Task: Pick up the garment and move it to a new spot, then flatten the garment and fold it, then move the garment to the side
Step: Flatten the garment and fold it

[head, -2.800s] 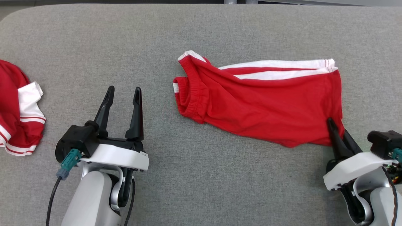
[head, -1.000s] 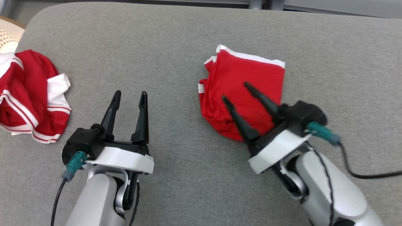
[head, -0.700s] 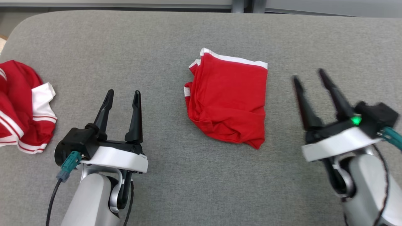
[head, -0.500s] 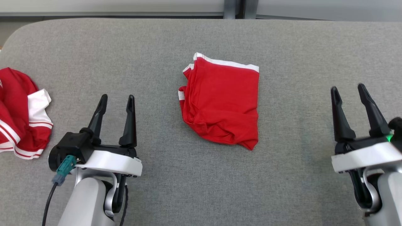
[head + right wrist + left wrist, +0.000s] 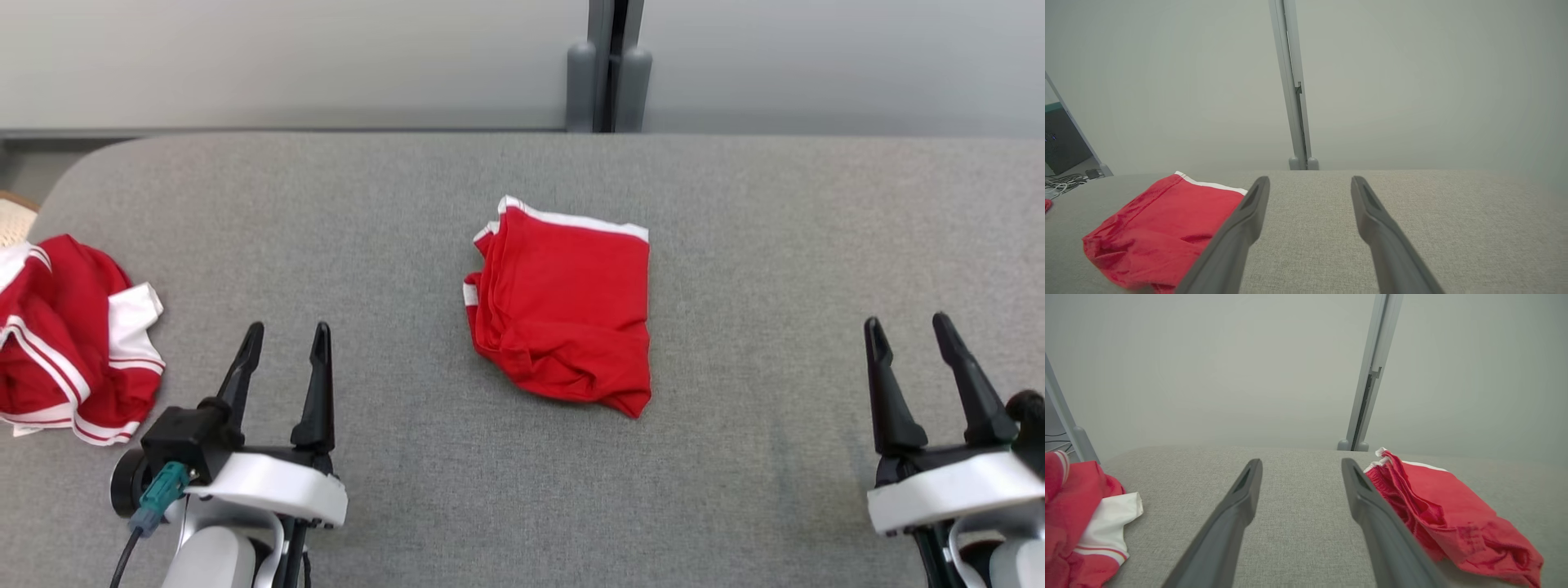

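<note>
**Folded garment (image 5: 567,318) lies free on the desk (image 5: 392,212)**

The red garment, folded into a rough square with its white edge toward the grey post (image 5: 608,73), lies just in front of that post. The left fingers (image 5: 317,384) stand spread wide and empty, nearer than the post and well to its left. The right fingers (image 5: 883,384), equally spread and empty, are well to its right. A crumpled red-and-white heap (image 5: 65,343) lies far left of the post.

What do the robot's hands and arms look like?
The left gripper and right gripper each have two long, black, pointed fingers on a black base with a white band. The arms are pale grey. The left one has a teal plug with a black cable.
</note>
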Motion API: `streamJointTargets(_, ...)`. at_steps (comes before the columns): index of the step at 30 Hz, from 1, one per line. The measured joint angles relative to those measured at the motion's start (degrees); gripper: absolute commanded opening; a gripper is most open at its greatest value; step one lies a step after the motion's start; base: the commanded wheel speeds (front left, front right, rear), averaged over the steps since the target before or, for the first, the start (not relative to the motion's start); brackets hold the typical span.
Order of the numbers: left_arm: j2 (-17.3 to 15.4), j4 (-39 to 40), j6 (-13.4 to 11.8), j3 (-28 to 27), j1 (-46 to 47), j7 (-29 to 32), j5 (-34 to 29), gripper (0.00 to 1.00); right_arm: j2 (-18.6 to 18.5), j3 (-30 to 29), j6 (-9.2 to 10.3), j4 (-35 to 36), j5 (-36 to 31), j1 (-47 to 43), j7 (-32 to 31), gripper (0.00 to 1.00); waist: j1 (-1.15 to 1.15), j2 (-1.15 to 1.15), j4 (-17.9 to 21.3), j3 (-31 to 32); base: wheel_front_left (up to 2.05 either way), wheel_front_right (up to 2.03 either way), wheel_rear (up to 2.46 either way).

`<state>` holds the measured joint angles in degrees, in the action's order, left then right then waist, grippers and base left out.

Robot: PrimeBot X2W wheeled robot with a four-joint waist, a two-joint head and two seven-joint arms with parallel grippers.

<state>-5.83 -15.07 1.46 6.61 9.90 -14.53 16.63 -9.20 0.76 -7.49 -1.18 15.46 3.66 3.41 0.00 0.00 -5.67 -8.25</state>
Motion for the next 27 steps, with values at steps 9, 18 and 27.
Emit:
streamJointTargets(9, -0.89, 0.79, -0.52, 0.07, -4.32, 1.93, 0.37, 1.0, 1.4, -0.8, 0.0, 2.46, -1.15, -5.14, -2.41, 1.0, 0.0, 0.0, 0.41, 5.16, 0.0, 0.0, 0.0)
streamJointTargets(18, -1.68, 3.05, -1.49, 0.12, -6.22, 3.47, 0.63, 1.0, 2.56, -1.92, 0.0, 5.1, -1.88, -7.9, -4.02, 1.0, 0.0, 0.0, 0.9, 7.06, 0.0, 0.0, 0.0)
streamJointTargets(27, -2.03, 3.93, -1.98, 0.3, -6.49, 4.27, 1.12, 1.0, 3.1, -2.14, 0.0, 5.76, -2.0, -8.08, -4.53, 1.0, 0.0, 0.0, 0.95, 6.85, 0.0, 0.0, 0.0)
